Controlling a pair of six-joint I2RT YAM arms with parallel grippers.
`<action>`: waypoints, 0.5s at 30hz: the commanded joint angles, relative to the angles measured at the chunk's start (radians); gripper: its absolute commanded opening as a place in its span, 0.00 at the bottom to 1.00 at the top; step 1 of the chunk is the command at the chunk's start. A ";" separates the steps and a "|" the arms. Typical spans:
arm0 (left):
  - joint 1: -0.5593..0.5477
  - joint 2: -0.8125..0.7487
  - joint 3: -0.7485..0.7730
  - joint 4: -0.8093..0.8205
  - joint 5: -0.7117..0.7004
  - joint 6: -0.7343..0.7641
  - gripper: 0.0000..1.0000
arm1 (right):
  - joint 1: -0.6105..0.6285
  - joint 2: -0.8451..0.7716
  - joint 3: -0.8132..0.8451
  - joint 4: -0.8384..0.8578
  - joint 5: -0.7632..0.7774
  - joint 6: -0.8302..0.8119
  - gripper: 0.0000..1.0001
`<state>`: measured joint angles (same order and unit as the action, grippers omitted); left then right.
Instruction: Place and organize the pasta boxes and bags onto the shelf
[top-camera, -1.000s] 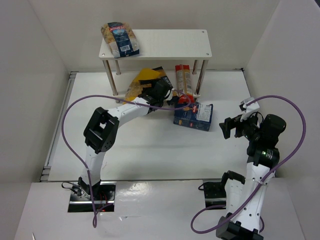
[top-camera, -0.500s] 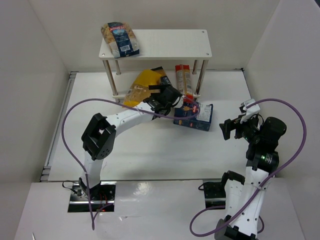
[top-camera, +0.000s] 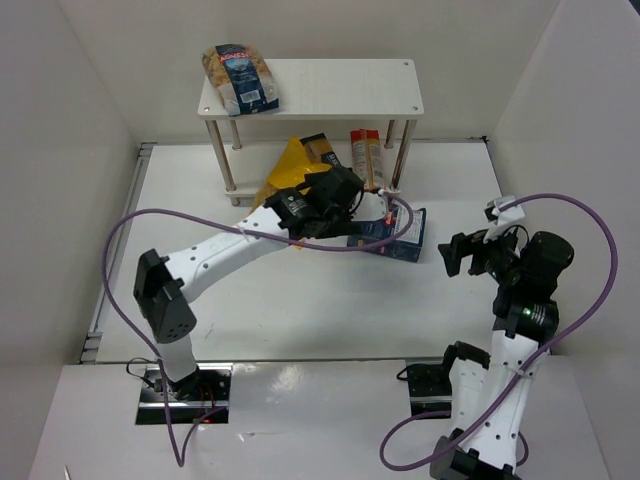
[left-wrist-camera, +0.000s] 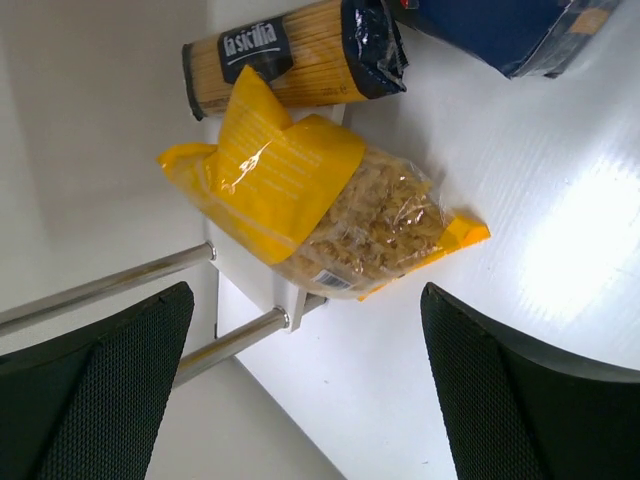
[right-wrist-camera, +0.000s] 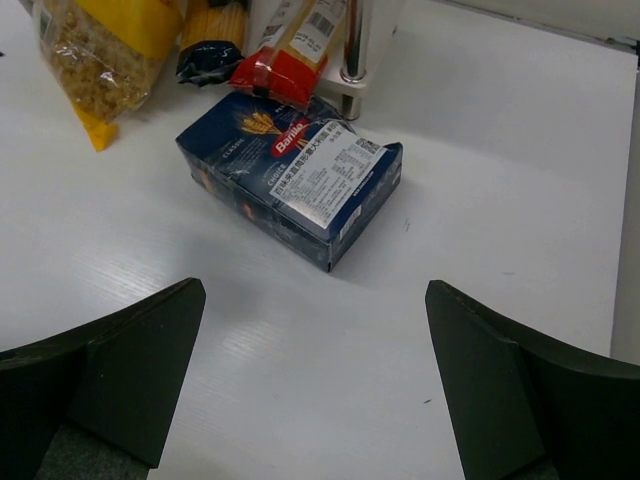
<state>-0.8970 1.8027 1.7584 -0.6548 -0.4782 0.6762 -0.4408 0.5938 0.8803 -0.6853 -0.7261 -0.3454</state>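
The white shelf (top-camera: 340, 88) stands at the back. A clear bag with a dark-blue label (top-camera: 240, 78) lies on the left of its top board. The yellow bag (top-camera: 283, 172) (left-wrist-camera: 330, 210) lies partly on the corner of the lower board (left-wrist-camera: 255, 282) and partly on the table. The yellow-blue spaghetti pack (top-camera: 322, 150) (left-wrist-camera: 290, 55) and the red-orange pack (top-camera: 365, 160) (right-wrist-camera: 290, 60) lie under the shelf. The dark-blue box (top-camera: 395, 235) (right-wrist-camera: 290, 175) lies flat on the table. My left gripper (top-camera: 345, 192) (left-wrist-camera: 305, 400) is open and empty just in front of the yellow bag. My right gripper (top-camera: 465, 255) (right-wrist-camera: 315, 390) is open and empty, right of the box.
Thin silver shelf legs (left-wrist-camera: 230, 340) (right-wrist-camera: 355, 50) stand close to the packs. White walls close the table in on the left, back and right. A purple cable (top-camera: 130, 230) loops from the left arm, another (top-camera: 590, 270) from the right arm.
My left arm has stretched out high above the table, its elbow swinging left and down. Its gripper has shifted a little right beside the yellow bag. The right arm has barely moved.
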 joint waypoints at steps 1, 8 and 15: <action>0.006 -0.112 -0.002 -0.062 0.078 -0.076 1.00 | 0.001 0.041 0.055 0.072 0.011 0.077 1.00; 0.075 -0.302 -0.147 -0.062 0.085 -0.101 1.00 | -0.036 0.153 0.101 0.130 -0.044 0.186 1.00; 0.331 -0.439 -0.223 -0.144 0.339 -0.225 1.00 | -0.058 0.299 0.229 0.086 -0.118 0.169 1.00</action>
<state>-0.6174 1.4319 1.5597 -0.7464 -0.2916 0.5415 -0.4919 0.8684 1.0336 -0.6197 -0.7975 -0.1764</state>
